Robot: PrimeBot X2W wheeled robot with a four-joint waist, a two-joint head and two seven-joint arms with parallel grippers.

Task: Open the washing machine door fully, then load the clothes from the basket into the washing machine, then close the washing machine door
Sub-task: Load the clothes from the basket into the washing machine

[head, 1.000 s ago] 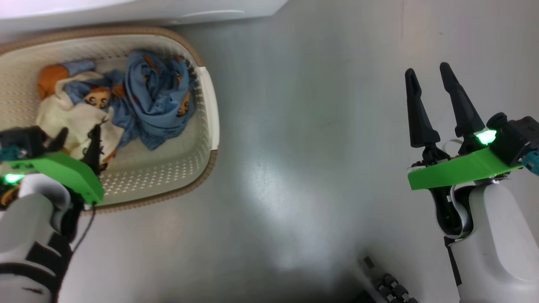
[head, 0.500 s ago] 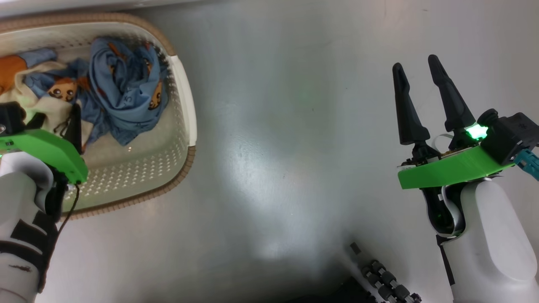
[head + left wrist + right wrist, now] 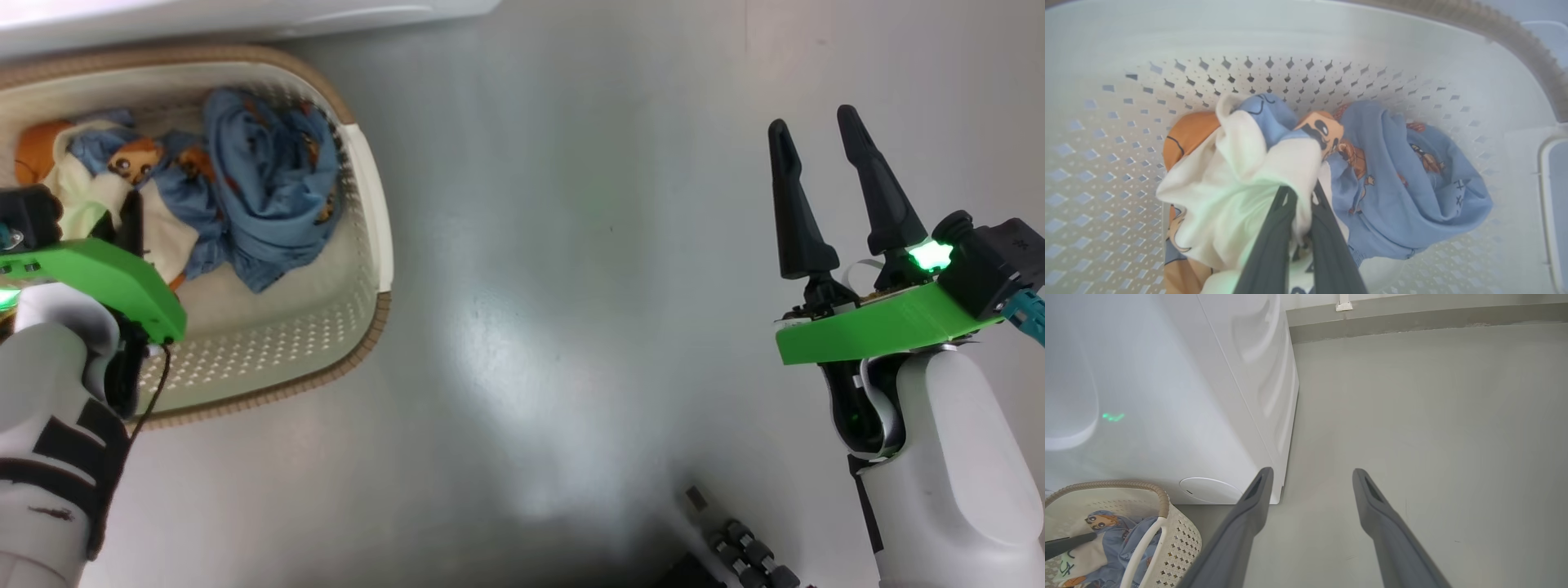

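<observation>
Head: one basket (image 3: pixel 371 212) on the grey floor (image 3: pixel 571 286), just beside the washing machine (image 3: pixel 245 16). Two garments are inside, touching: blue garment (image 3: pixel 269 188) on the right, cream garment (image 3: pixel 82 208) on the left. The left gripper (image 3: pixel 126 220) is down on the cream one. The right gripper (image 3: pixel 812 120) is over bare floor, well apart from the basket, its two fingers spread and empty.

Left wrist: both fingers are pinched together on a fold of the cream garment (image 3: pixel 1241 175); blue garment just beside.

Right wrist: fingers are wide apart. One white washing machine corner ahead-left; basket lower left with both garments in it.
</observation>
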